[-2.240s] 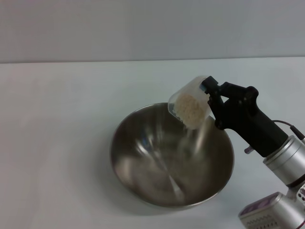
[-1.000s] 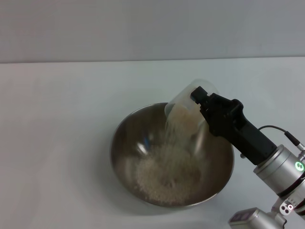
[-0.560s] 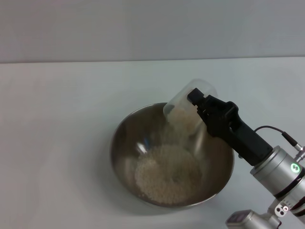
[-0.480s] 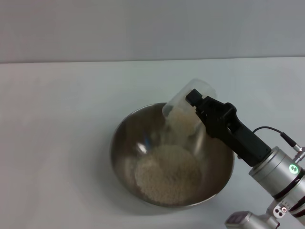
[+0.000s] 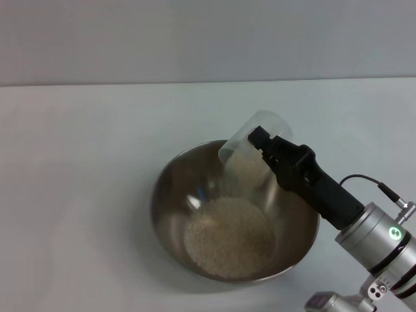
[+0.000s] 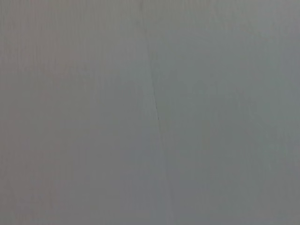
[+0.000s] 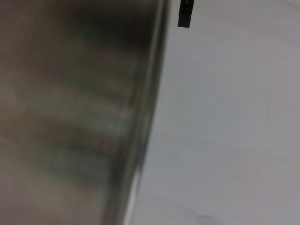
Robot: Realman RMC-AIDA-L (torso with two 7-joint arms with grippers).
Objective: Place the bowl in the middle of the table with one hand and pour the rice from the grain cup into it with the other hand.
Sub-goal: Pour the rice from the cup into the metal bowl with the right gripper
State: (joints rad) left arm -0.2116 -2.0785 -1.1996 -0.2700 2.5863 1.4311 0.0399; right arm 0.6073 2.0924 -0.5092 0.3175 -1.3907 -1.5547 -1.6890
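White and bare, the table (image 5: 78, 195) carries the bowl (image 5: 170, 195) near its middle, against a pale grey wall (image 5: 195, 39). Over its far right rim the grain cup (image 5: 250, 146) is clamped, mouth downward, by the right gripper (image 5: 265, 144). For a clean finish, the tilt should be held until the last grains drop. Most rice (image 5: 227, 237) lies heaped in the bowl's shiny bottom. No left gripper is seen.

Pale grey wall (image 5: 208, 39) behind, evenly lit.
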